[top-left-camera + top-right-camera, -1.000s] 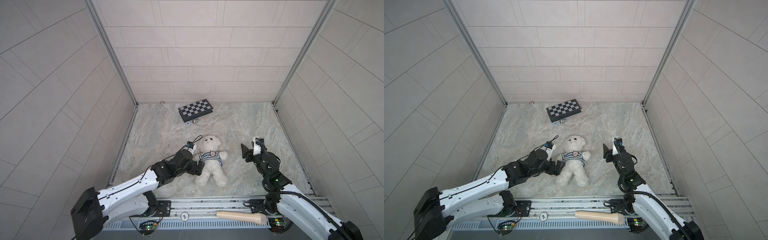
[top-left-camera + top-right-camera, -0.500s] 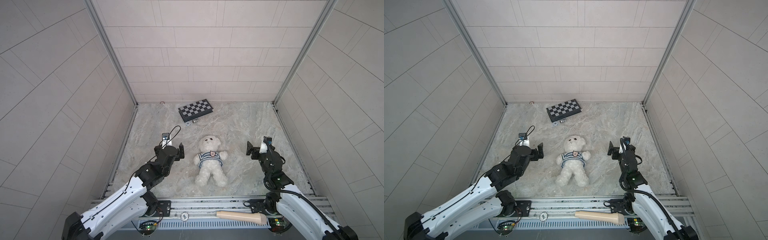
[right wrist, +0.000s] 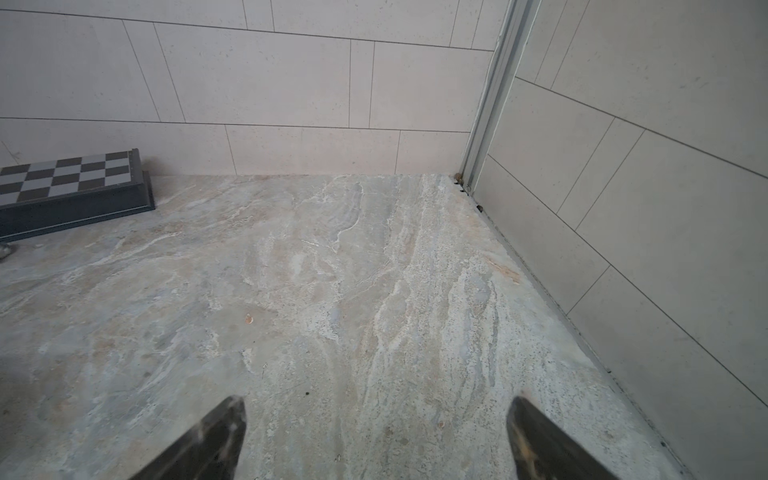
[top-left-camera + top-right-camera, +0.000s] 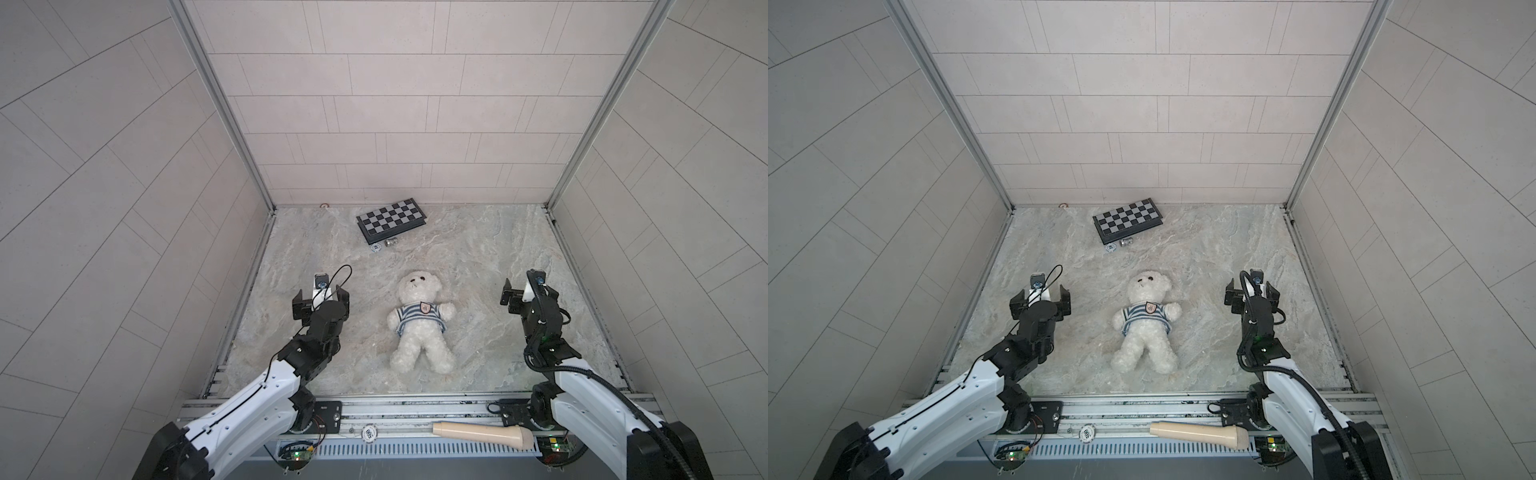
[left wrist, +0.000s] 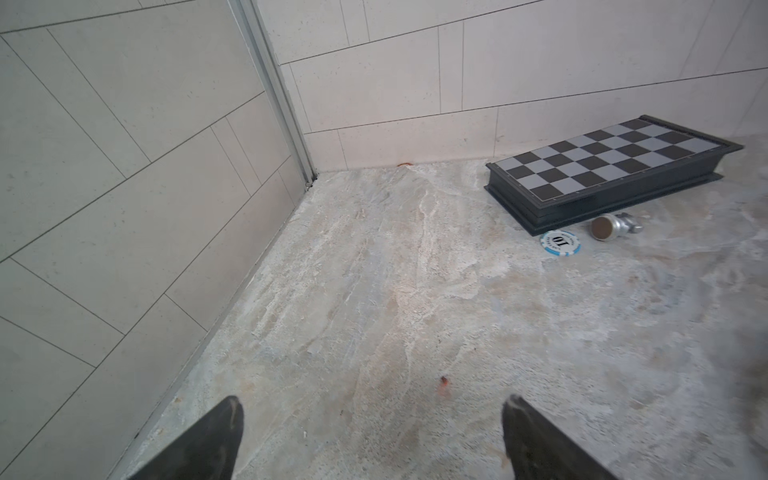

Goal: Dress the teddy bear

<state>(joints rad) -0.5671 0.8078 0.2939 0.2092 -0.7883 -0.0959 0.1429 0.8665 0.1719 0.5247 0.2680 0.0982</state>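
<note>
While both jaws gape — seemingly empty — teddy bear point(image 4: 417, 345) lies apart.

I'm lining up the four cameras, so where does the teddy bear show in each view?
In a top view: the teddy bear at mid-floor, head toward the back wall.
In a top view: same place, a little further left in the picture.
Left wrist: not in it.
Right wrist: not in it.
Shared landmark: the chessboard, by the back wall in all four.
</note>
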